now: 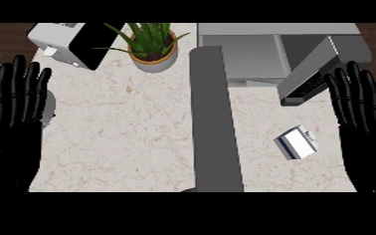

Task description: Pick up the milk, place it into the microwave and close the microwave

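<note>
The pale marbled desk fills the view, crossed from far to near by a wide grey bar just right of centre. At the far right stands the microwave, its grey cavity showing and its door, the wide grey bar, swung open straight toward the near side. At the far left sits a grey and black toaster-like appliance, with a potted plant just to its right. The left robot hand rests at the left edge, fingers straight and spread, holding nothing. The right robot hand rests at the right edge, likewise spread and empty. The milk, a small white carton, lies on the desk at the near right, between the grey bar and the right robot hand, apart from both.
</note>
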